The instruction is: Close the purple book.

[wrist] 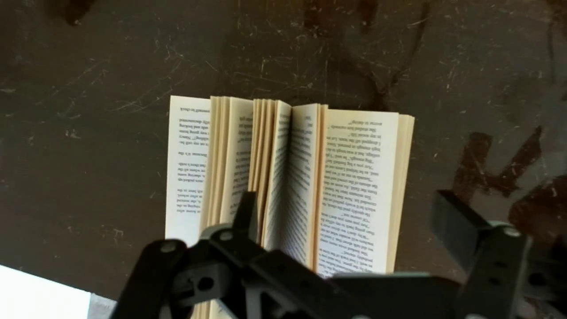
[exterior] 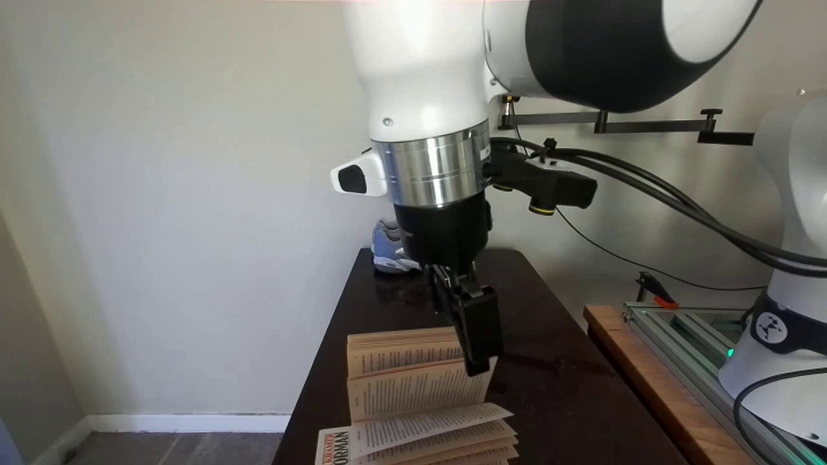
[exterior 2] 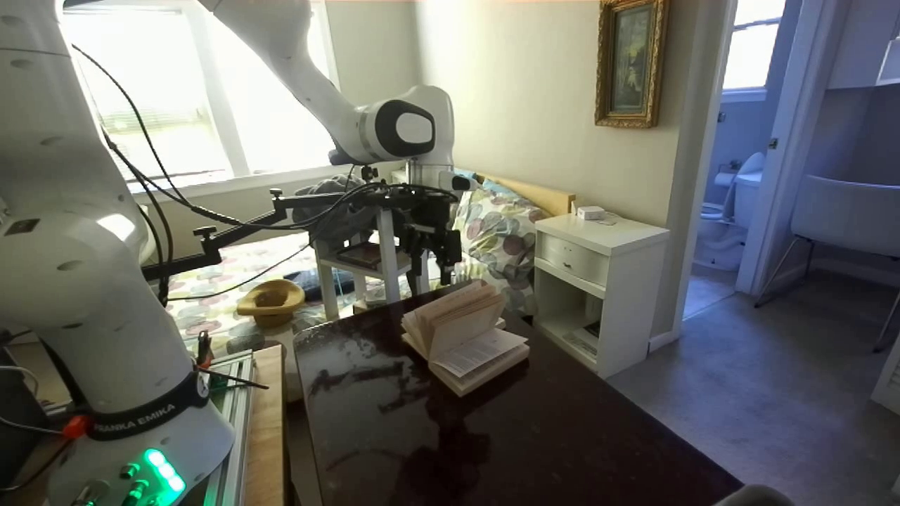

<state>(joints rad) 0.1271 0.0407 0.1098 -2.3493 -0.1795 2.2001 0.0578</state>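
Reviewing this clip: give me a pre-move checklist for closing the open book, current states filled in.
1. The book needs closing: ok; it lies open on the dark table.
2. The pages lie flat: not ok; several stand up in a fan.
3. The gripper holds nothing: ok; its jaws stand apart.
4. One of its fingers lines up with the pages: ok; in the wrist view it overlaps them.
5. Finger contact with the pages: none yet; the gripper is well above them.
6. The sneaker is clear of the book: ok; it stands apart, at the table's far end in an exterior view.
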